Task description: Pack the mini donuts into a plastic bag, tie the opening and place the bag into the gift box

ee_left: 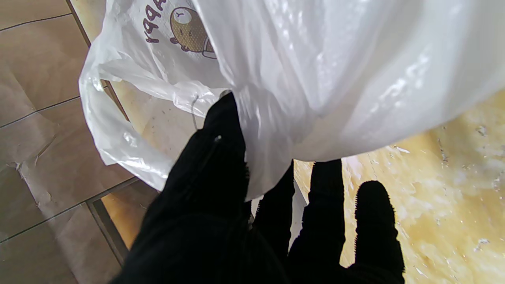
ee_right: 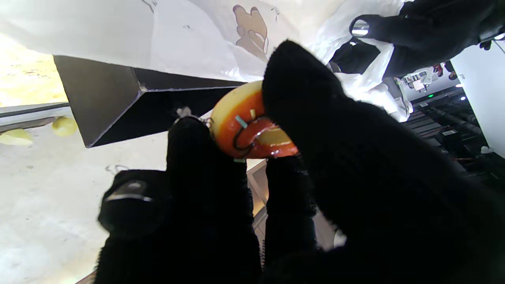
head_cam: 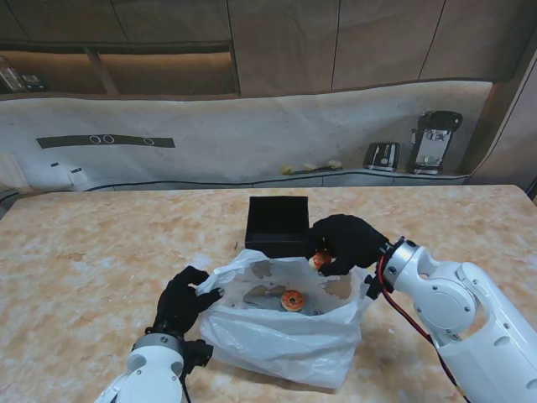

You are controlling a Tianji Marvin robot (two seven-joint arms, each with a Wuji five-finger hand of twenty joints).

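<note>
A white bag (head_cam: 281, 332) sits open on the marbled bench (head_cam: 84, 252), near the edge closest to me. Its mouth gapes upward, and one donut (head_cam: 292, 300) with orange glaze lies inside on the bag's floor. A printed cartoon figure and brown lettering show on the film in the left wrist view.

The left hand (head_cam: 185, 300) is at the bag's left rim. In the left wrist view its thumb (ee_left: 221, 134) presses the film from one side while the other fingers (ee_left: 325, 197) lie on the far side of the fold, so the fingers are part open around the bag's edge and hold the mouth open.

The right hand (head_cam: 348, 242) hangs over the bag's far right rim, just beside the black box (head_cam: 278, 225). It grasps a second donut (head_cam: 320, 260); the right wrist view shows that donut (ee_right: 248, 126), orange-glazed with a pale base and small sprinkles, clamped between the thumb (ee_right: 303, 86) and two fingertips (ee_right: 189, 142). The donut is off the bench, above the bag's opening and close to the box's near corner.

The box stands upright and open on the bench, farther from me than the bag, its near wall touching or almost touching the bag's far rim; I cannot tell which. Its inside is dark.
</note>
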